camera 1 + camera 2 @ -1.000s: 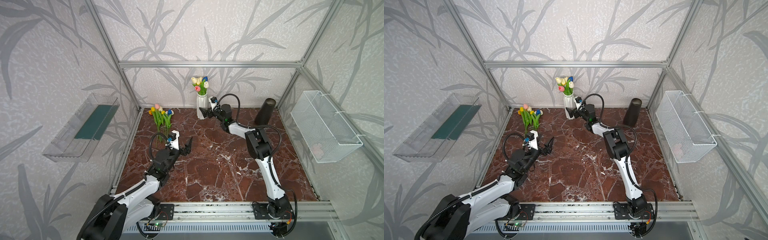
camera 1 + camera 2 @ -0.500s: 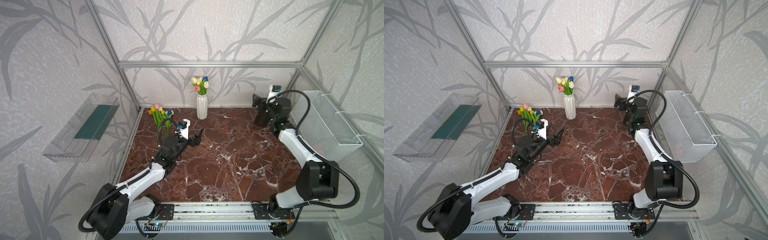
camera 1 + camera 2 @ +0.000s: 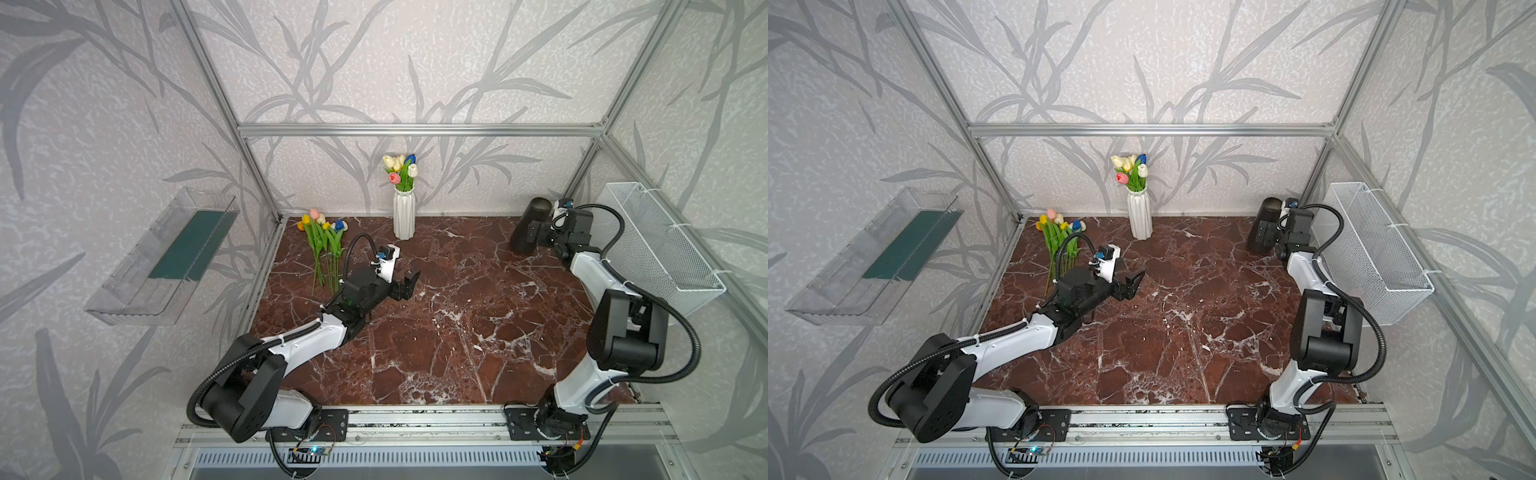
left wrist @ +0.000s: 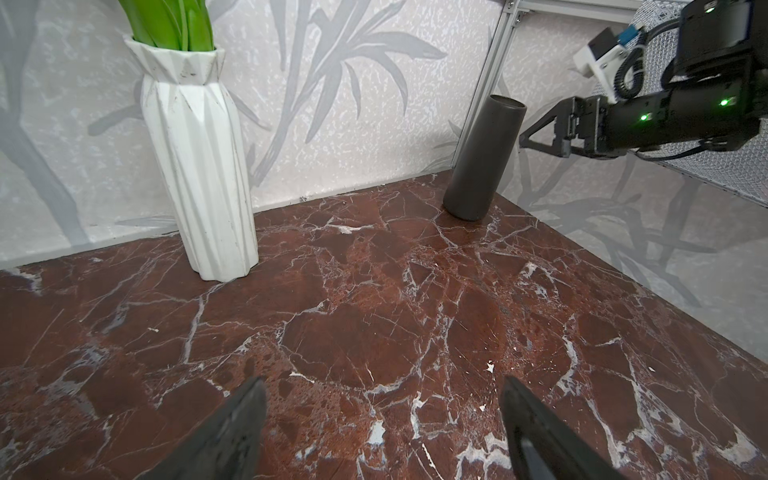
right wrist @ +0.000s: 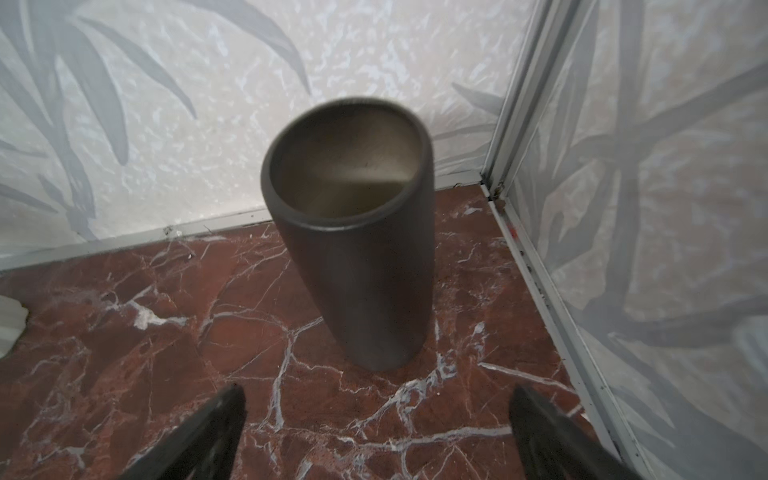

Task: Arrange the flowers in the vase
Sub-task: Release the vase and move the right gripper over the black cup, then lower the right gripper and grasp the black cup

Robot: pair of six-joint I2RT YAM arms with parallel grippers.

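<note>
Right arm had swung off the white vase, where it reached a second ago, over to the back right corner of the surface. Its end effector now sat spread and empty, aimed at the dark vase. That vase looked empty inside in the right wrist view.

Left arm had pushed out from the left edge toward mid-surface. We saw the left end effector spread wide, holding nothing, and pointed toward the back edge between the two vases.

Flowers: one bunch stood in the white vase at the middle of the back edge, with white, yellow, pink and blue heads. A loose bunch lay near the back left corner, heads toward the back wall and stems toward the front.

Our read is that the task was part done, since the loose bunch was not yet in a vase. The left end effector had gone past that bunch, so it would need to turn back for a pick. We could not tell why the right arm went to the dark vase.

Around the scene, a wire basket hung on the right wall and a clear tray on the left wall, both off the surface. The middle of the surface was bare, so nothing blocked the way to the white vase. The left arm's cable looped just beside the loose stems, so there was some snag risk, we thought.
</note>
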